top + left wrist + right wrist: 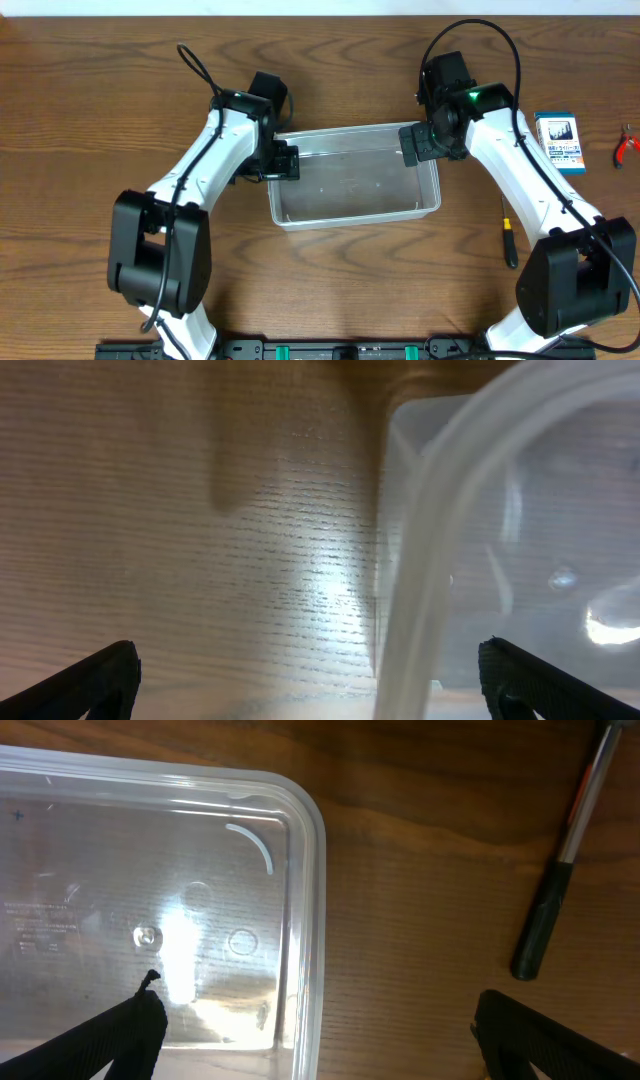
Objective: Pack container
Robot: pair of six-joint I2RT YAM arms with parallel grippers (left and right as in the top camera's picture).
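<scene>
The clear plastic container sits at the table's middle with nothing inside it. My left gripper is open and straddles its left rim, one finger outside and one over the inside. My right gripper is open and straddles its right rim near the far right corner. Neither finger pair touches the rim as far as I can see. A black-handled screwdriver lies on the table to the right, also in the right wrist view.
A small blue-and-white box lies at the far right. Red-handled pliers lie at the right edge. The wooden table surrounds the container.
</scene>
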